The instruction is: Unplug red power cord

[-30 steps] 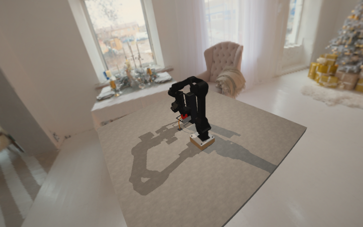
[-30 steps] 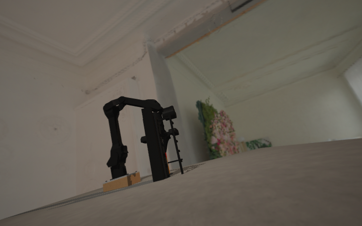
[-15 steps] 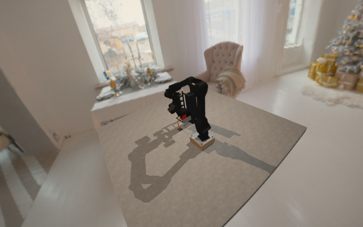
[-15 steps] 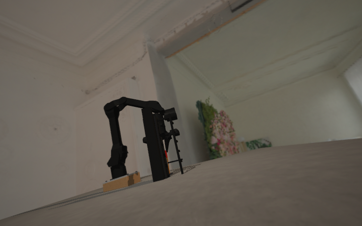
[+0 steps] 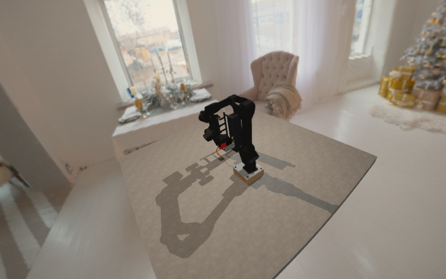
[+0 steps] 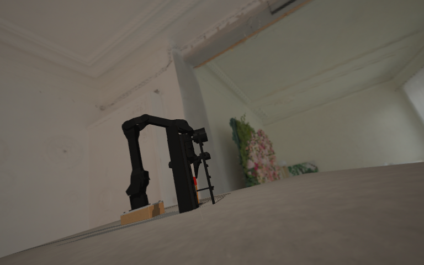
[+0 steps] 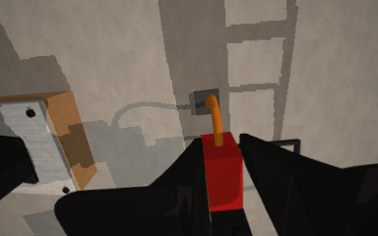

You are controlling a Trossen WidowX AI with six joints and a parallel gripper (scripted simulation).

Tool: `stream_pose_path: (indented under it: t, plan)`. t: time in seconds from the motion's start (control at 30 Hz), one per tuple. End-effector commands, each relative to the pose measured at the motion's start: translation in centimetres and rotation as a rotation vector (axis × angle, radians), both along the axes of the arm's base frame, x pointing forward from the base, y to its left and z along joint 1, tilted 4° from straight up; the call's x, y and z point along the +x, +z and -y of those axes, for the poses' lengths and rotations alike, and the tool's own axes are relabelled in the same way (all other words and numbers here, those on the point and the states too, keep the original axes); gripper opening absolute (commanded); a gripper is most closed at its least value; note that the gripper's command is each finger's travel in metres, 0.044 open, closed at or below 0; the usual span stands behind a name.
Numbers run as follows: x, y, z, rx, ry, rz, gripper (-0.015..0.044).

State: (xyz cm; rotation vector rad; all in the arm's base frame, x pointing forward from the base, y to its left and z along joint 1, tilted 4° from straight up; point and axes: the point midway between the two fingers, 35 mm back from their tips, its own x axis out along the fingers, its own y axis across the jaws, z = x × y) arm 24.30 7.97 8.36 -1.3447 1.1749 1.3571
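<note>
The red plug (image 5: 223, 145) (image 6: 194, 180) (image 7: 223, 182) sits between the fingertips of my gripper (image 5: 219, 142) (image 6: 194, 177) (image 7: 220, 142), cord end downward. The left finger lies against it in the wrist view; a narrow wedge of table shows beside the right finger. The fingers look closed to about the plug's width. The orange cord (image 5: 216, 151) (image 6: 197, 193) (image 7: 215, 115) bends down to a small dark block (image 7: 198, 110) on the table. The black power strip (image 5: 234, 128) (image 6: 179, 168) stands upright close beside the plug. The plug's prong end is hidden, so I cannot tell if it is clear of the strip.
A thin black ladder-like frame (image 6: 207, 174) stands beside the strip, near the fingers. The arm's wooden base block (image 5: 241, 178) (image 6: 137, 216) (image 7: 74, 128) is close by, on the left in the wrist view. Arm shadows cross the table (image 5: 295, 230).
</note>
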Motion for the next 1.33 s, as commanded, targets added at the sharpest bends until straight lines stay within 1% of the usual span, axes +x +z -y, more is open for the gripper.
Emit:
stream_pose_path:
  t: [0.0, 0.2, 0.33, 0.47, 0.53, 1.3]
  plan:
    - [0.0, 0.0, 0.0, 0.002, 0.004, -0.002, 0.0184]
    - [0.0, 0.0, 0.0, 0.002, 0.004, -0.002, 0.0341]
    - [-0.1, 0.4, -1.8, 0.003, 0.004, -0.001, 0.044]
    - [-0.8, 1.0, -5.2, 0.006, 0.004, -0.002, 0.044]
    - [-1.0, 1.1, -5.9, 0.006, 0.004, -0.002, 0.044]
    - [-1.0, 1.1, -5.9, 0.006, 0.004, -0.002, 0.044]
